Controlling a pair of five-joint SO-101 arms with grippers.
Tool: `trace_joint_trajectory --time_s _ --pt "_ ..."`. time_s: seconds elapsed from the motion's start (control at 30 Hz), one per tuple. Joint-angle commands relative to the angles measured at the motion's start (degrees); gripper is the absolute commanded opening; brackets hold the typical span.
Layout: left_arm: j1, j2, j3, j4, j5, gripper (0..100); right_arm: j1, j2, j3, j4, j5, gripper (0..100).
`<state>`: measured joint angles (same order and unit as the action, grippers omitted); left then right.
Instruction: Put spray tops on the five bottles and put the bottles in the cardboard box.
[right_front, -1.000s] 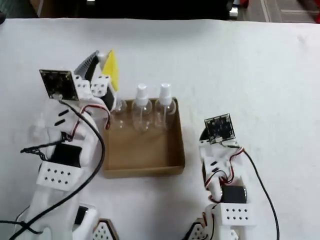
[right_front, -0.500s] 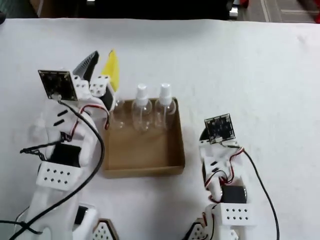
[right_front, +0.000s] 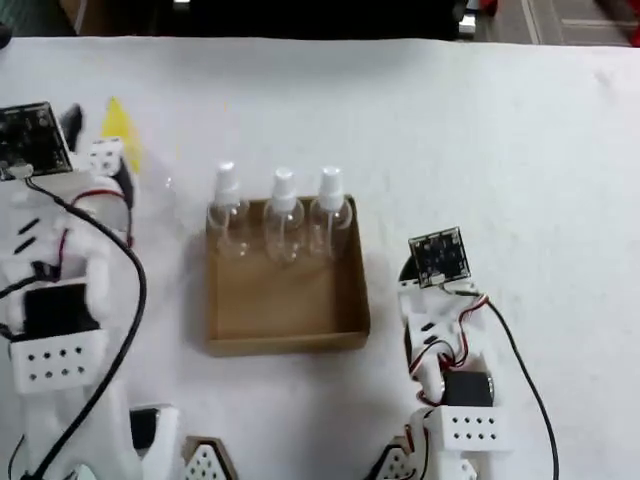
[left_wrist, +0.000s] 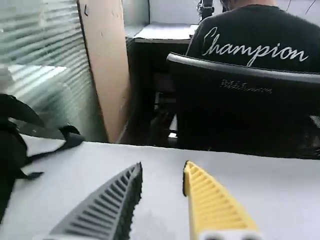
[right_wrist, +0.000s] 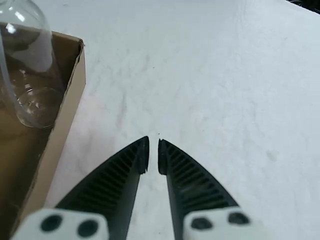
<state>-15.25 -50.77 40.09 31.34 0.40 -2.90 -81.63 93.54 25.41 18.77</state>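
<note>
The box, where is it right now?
In the high view the box lies near the middle of the table, with three bottles standing along its far wall.

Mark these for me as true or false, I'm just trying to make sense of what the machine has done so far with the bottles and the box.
1. Three bottles stand in the cardboard box. True.
2. Each of them wears a white spray top. True.
3. The left pincer grips a bottle. False: it is open and empty, off to the side of the box.
4. The bottles lie flat in the middle of the box. False: they stand upright in a row along its far wall.
5. The right pincer holds nothing and points at the bare table beside the box. True.
</note>
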Motion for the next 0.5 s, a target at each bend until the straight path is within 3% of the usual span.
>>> trace_joint_trajectory --time_s 0.0,0.1,0.23,0.47 --pt "-1.2 4.0 -5.7 0.2 -15.2 13 0.0 -0.5 -0.4 -1.5 0.7 1.5" --pt "-1.2 14.8 -11.5 4.3 -27.3 12 0.0 -0.4 -0.4 -1.5 0.7 1.5" --pt "-1.4 33.4 -25.8 15.2 -32.3 6 0.0 -0.3 -0.4 -1.5 0.7 1.5" --pt "-2.9 58.2 -48.6 40.8 -47.7 8 0.0 -0.3 -0.4 -1.5 0.7 1.5"
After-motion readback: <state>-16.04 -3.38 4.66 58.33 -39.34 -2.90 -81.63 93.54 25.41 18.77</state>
